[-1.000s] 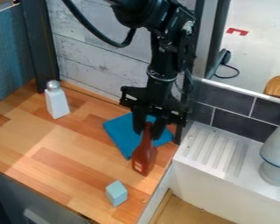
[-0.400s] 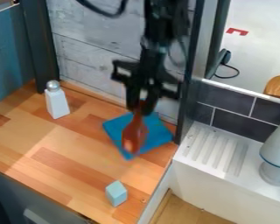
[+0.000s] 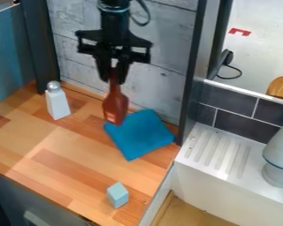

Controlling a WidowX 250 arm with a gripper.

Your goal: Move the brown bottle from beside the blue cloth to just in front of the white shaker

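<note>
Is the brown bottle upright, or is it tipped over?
Upright: the gripper holds the brown bottle by its narrow neck, and the wider body points downward.

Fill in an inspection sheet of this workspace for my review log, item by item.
Surface: wood-block counter; spills, nothing seen.
Things in hand: brown bottle, neck up, near a corner of the blue cloth; contact below it cannot be told.
Clutter: white shaker with a silvery top, upright at left; pale blue block near the front edge.
Gripper: black pincer closed on the bottle's neck.
Cables: black cable looping beside the arm; thin black cable at upper right.
Surroundings: whitewashed plank wall behind; white ridged ledge at right.
</note>
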